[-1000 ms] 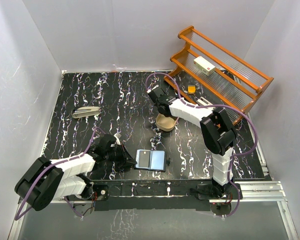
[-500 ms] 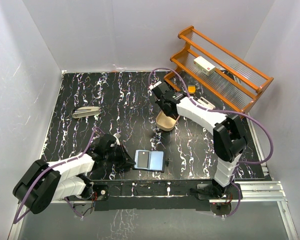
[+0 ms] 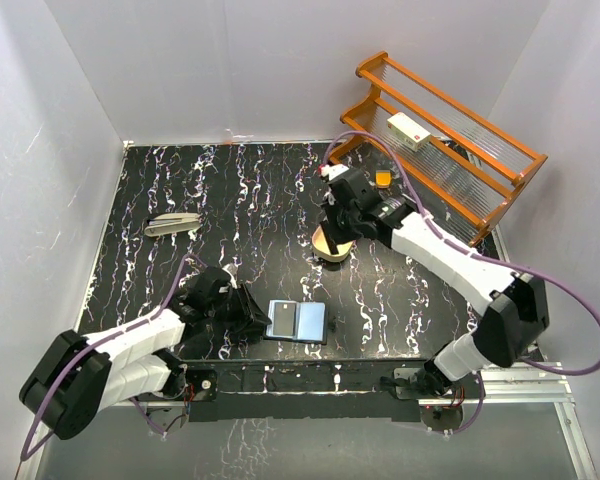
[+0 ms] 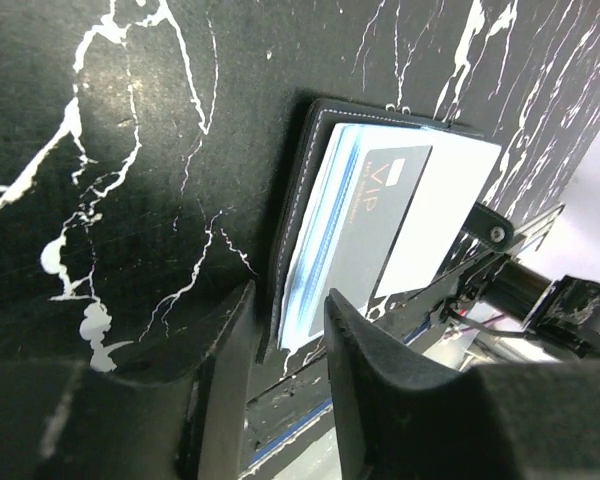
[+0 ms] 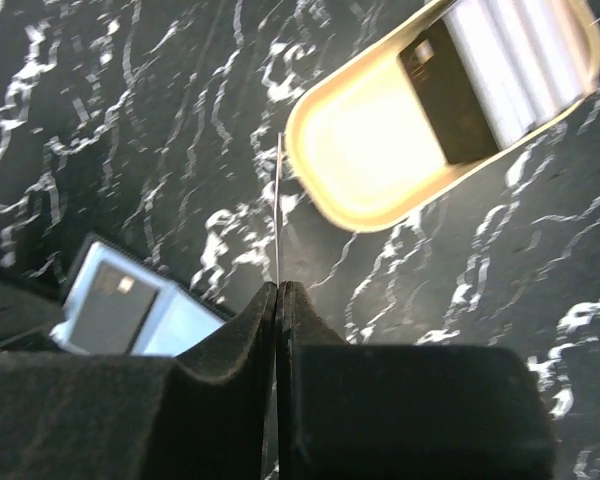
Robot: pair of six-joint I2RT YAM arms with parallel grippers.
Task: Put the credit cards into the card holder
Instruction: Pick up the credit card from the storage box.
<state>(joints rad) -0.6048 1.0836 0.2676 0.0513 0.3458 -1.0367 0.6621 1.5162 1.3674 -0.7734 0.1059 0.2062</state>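
Observation:
The card holder (image 3: 297, 322) lies open near the table's front edge, blue-grey faces up, with a dark card (image 4: 380, 215) and pale credit cards (image 4: 315, 240) stacked on one half. My left gripper (image 3: 252, 312) sits at its left edge, open a little. The holder's edge (image 4: 285, 290) lies in the gap between the fingers (image 4: 365, 350) without being pinched. My right gripper (image 5: 278, 288) hovers over the cream tray (image 3: 327, 246), shut on a thin credit card (image 5: 279, 205) seen edge-on. The tray (image 5: 365, 150) holds a dark card (image 5: 450, 95) and a pale ribbed piece (image 5: 525, 50).
A wooden rack (image 3: 460, 160) stands at the back right with a white box (image 3: 408, 130) on it and a small orange item (image 3: 383, 178) below. A grey stapler-like object (image 3: 172, 223) lies at the left. White walls enclose the table.
My left gripper has parted its fingers at the card holder's edge. The right arm has stretched out and its gripper has risen over the tray, shut on the card.

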